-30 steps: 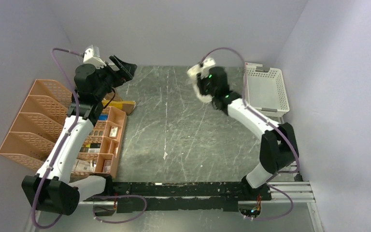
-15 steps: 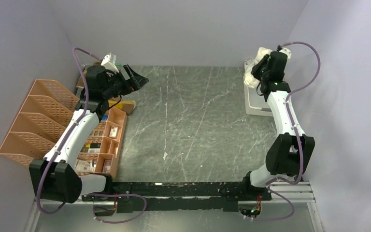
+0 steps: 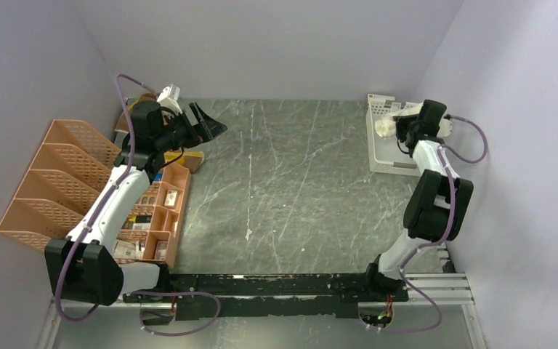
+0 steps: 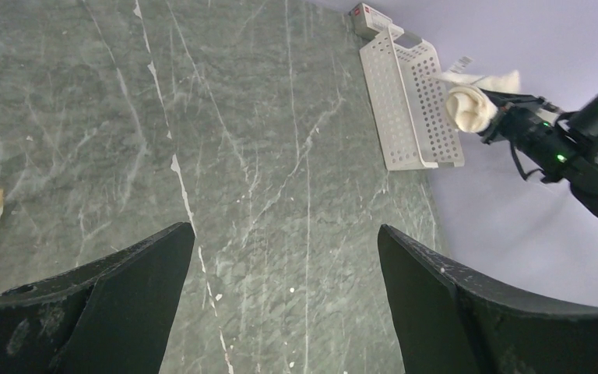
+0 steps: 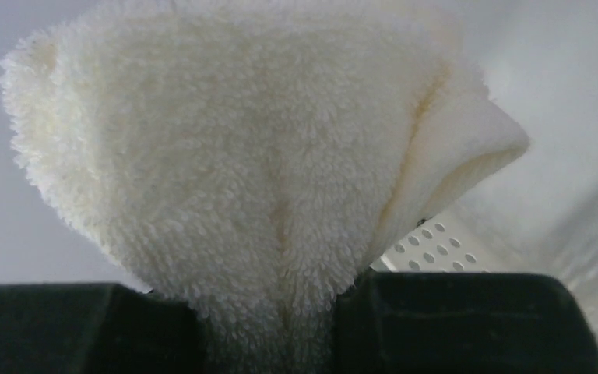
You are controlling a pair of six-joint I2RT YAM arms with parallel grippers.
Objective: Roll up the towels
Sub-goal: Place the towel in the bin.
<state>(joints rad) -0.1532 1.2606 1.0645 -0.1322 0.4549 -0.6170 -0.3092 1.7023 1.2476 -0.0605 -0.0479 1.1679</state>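
My right gripper [image 3: 397,129] is shut on a rolled cream-white towel [image 3: 385,127], held above the white basket [image 3: 391,161] at the back right. In the right wrist view the towel [image 5: 241,156] bulges out between the two black fingers of my right gripper [image 5: 269,327]. The left wrist view shows that same towel [image 4: 467,105] held over the basket [image 4: 405,117]. My left gripper [image 3: 207,123] hangs open above the table's back left, with nothing between its fingers [image 4: 124,296]. A brown and mustard towel [image 3: 187,158] lies on the table just below it, beside the orange rack.
An orange mesh file rack [image 3: 51,174] and an orange tray of small items [image 3: 156,218] fill the left side. A small white box [image 4: 367,13] stands behind the basket. Walls close in on the back, left and right.
The right arm swung from the table's back middle to the far right, carrying the cream-white towel over the basket. The left gripper shifted slightly right and stayed open.
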